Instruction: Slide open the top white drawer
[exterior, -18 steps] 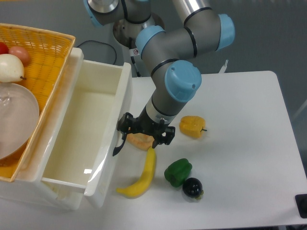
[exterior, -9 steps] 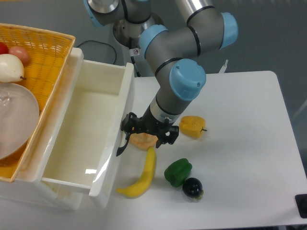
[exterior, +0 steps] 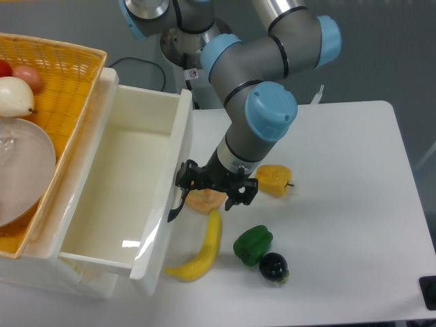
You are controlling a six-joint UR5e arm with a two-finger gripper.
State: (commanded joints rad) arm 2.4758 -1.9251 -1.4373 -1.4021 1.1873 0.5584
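Hidden: the orange item [exterior: 201, 201] behind the gripper is half covered; the black handle [exterior: 176, 206] shows only as a curved tip.
Cut off: the yellow wicker basket [exterior: 65, 88] runs off the left edge.
Gripper [exterior: 212, 192]: at the handle on the drawer front; the fingers are spread wide, not clamped on it.
Top white drawer [exterior: 116, 184]: pulled well out, over the surface [exterior: 340, 204] left of the banana [exterior: 201, 251].
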